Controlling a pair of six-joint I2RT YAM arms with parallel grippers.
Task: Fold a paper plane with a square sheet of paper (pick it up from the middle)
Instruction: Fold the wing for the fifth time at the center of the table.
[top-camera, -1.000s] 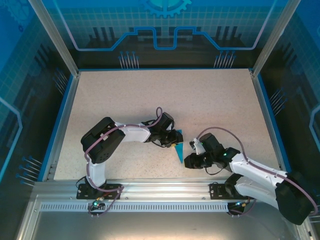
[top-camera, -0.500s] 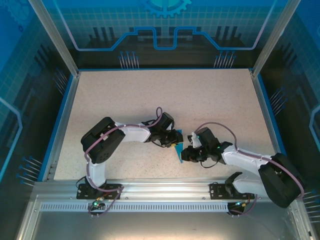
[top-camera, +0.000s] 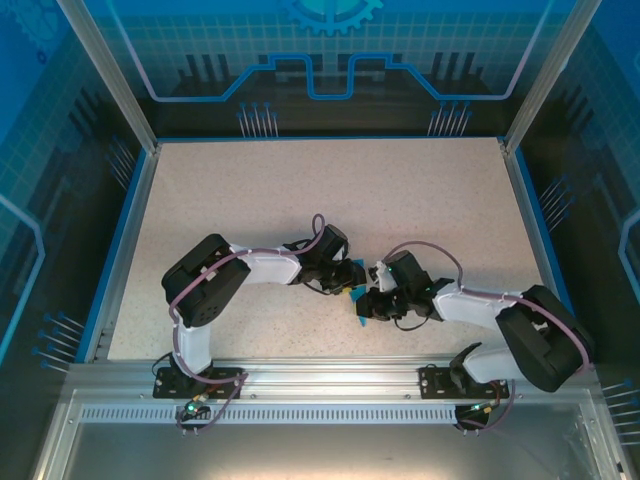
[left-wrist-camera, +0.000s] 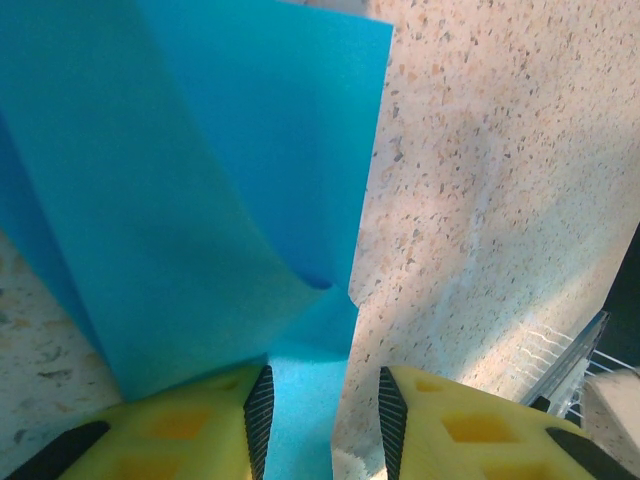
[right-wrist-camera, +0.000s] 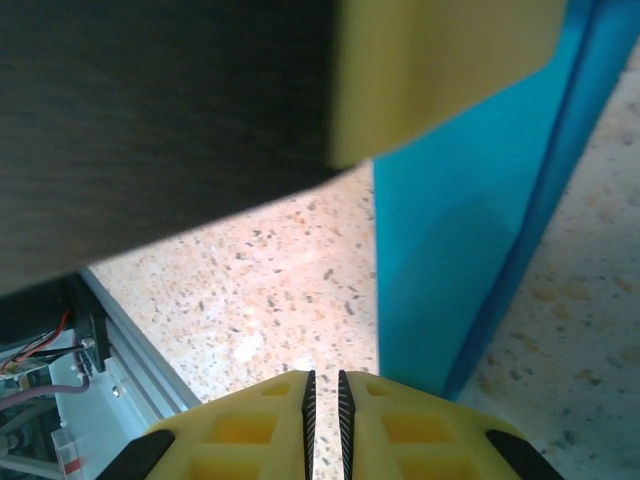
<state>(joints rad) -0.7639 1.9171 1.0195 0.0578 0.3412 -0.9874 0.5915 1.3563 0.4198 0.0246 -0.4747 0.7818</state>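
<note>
1. Spotted paper plane (left-wrist-camera: 200, 200), partly folded, on near half of table (left-wrist-camera: 480, 200), between both grippers.
2. Straddled by left gripper (left-wrist-camera: 322, 405), fingers part spread, blue strip lying in the gap, not pinched. Likely pinning it flat so it can't slide.
3. Flanked by right gripper (right-wrist-camera: 322, 385), fingers pressed nearly together, gripping nothing, tips just beside the raised flap. Probably meant as a blunt pusher for creasing.

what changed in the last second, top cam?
The right gripper swung left toward the paper, its arm's elbow folding in. It now sits right beside the paper's edge with its jaws nearly shut and nothing between them. The left gripper stayed put on the paper, jaws apart. The paper hasn't visibly shifted.
</note>
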